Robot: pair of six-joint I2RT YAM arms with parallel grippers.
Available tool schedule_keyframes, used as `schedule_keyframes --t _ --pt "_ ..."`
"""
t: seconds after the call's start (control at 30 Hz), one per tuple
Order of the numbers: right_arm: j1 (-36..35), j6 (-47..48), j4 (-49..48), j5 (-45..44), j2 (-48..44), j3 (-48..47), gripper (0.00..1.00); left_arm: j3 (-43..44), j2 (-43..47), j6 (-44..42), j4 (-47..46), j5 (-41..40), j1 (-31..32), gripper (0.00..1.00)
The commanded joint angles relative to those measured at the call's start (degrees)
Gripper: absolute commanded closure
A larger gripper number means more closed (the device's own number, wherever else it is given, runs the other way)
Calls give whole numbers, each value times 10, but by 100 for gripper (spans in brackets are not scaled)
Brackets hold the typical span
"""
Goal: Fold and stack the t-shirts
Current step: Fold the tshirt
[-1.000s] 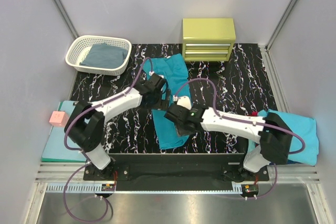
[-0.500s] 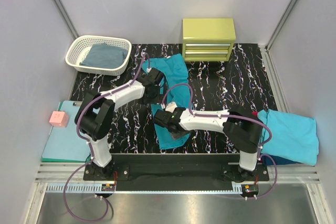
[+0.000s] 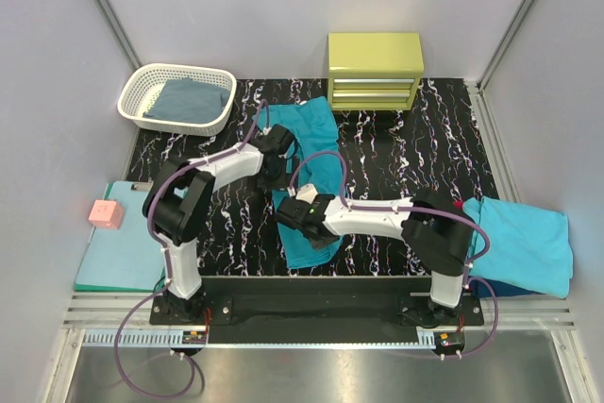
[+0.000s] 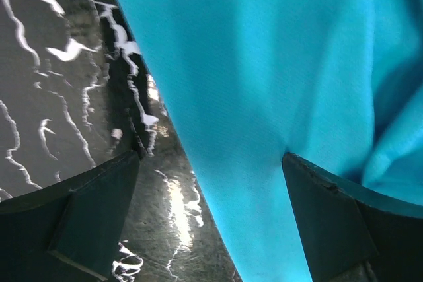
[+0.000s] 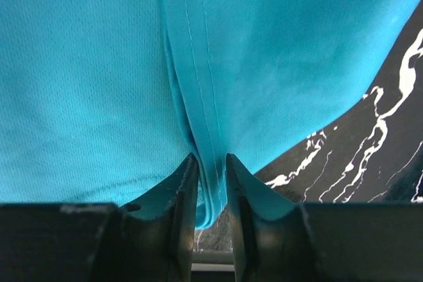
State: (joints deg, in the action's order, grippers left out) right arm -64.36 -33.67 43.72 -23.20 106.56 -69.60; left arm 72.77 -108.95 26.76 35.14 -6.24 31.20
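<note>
Top external view: a teal-turquoise cloth t-shirt (image 3: 311, 125) lies in a long strip on the black white-veined marbled table (image 3: 415, 139), running from near the yellow-green metal drawer cabinet (image 3: 375, 71) down toward the arms' bases. The left gripper (image 3: 279, 165) sits at the strip's left edge about halfway along. The right gripper (image 3: 291, 219) is nearer the bases, at the right edge. A lighter turquoise folded t-shirt (image 3: 528, 238) lies at the table's right end, with a dark blue cloth edge (image 3: 505, 287) showing beneath it. A white plastic lattice basket (image 3: 142, 101) at the far left corner holds a grey-blue folded cloth (image 3: 189, 99). A flat mint-green clipboard (image 3: 118, 257) lies at the left with a small pink block (image 3: 105, 213) on it.

Left wrist view: the left gripper (image 4: 211, 163) stands wide, one dark finger over bare table and the other over the t-shirt (image 4: 264, 64), with the cloth's edge running between them; nothing is clamped.

Right wrist view: the right gripper (image 5: 210, 183) is narrow, its dark fingers (image 5: 180, 196) closing around a stitched, raised fold of the t-shirt (image 5: 86, 64).
</note>
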Motion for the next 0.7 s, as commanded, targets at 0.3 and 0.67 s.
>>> schedule_keyframes --t 0.3,0.67 --pt "-17 -19 -17 105 -47 11 90 150 -94 -40 71 19 -16 5" --pt "-43 -42 -10 98 -57 19 80 188 -109 -43 96 14 -17 5"
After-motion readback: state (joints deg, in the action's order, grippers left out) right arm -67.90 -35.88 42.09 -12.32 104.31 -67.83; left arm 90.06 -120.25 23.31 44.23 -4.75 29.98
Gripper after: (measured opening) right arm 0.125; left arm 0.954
